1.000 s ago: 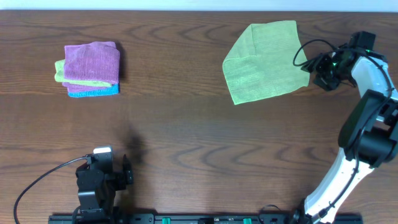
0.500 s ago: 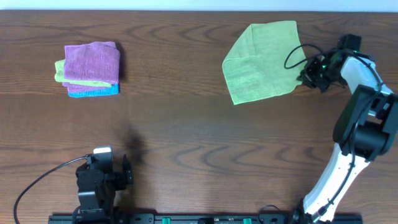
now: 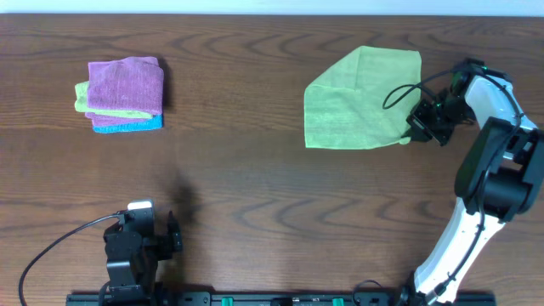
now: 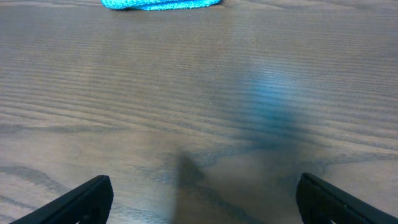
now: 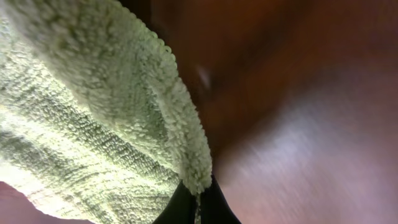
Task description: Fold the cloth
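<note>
Cloth (image 3: 357, 100) right edge pinched in right jaws; left jaws wide over table (image 4: 199, 93).

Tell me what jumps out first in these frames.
The lime-green cloth lies spread at the far right of the table, its near right corner pinched in the shut right gripper. At far left sits a stack of folded cloths, pink-purple on top, teal at the bottom. The left gripper rests open at the near left edge, holding nothing.
</note>
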Available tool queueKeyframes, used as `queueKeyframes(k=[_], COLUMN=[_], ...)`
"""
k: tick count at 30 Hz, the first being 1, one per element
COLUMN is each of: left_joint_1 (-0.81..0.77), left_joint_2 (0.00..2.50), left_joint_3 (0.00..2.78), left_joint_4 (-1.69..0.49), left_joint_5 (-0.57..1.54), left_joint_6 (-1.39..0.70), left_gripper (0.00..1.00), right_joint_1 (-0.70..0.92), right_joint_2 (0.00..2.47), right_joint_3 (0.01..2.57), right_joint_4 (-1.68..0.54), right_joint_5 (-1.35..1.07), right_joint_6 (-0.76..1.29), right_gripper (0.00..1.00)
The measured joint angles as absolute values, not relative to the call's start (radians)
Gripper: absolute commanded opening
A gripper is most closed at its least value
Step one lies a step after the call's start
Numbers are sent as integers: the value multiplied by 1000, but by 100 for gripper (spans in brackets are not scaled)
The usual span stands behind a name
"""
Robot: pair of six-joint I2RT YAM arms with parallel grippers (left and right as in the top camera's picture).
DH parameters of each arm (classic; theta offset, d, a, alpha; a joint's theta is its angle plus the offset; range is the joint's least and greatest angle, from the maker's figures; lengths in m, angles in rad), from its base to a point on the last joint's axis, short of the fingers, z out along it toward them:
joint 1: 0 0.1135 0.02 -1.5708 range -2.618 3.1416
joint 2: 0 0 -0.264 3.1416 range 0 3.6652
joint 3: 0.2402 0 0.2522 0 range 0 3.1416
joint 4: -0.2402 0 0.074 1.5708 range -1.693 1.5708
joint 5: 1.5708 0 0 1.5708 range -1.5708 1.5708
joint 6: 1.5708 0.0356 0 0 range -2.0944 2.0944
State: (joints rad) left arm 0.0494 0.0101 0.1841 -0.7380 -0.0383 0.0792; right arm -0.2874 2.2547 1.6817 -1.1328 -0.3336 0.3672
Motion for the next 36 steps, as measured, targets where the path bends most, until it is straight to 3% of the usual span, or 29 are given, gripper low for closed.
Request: queueKeyframes(k=[7,8,11,22,36], left_joint_1=[49,49,49,49,49], left_joint_2=[10,10,10,10,92], left_joint_3=[184,184,184,180,236], left_joint_4=[-737,-737,-737,-718,-527], left_joint_5=[-38,-38,-38,-23,317], left_joint_6=[77,75,75,75,-131], left_gripper=[95,95,96,95,95], right_joint_1=[-287,-287,-287,-287,-287], right_joint_2=[2212,2205,2188,2129,1942], right_joint_3=[1680,1680,1680,1676,1674], right_joint_4=[-1271,-1285,-1316,-1337,-1286], right_joint_5=[-205,-185,-131,-27,-23], right_joint_6=[355,355,352,339,336], right_gripper=[1,10,99,99,99])
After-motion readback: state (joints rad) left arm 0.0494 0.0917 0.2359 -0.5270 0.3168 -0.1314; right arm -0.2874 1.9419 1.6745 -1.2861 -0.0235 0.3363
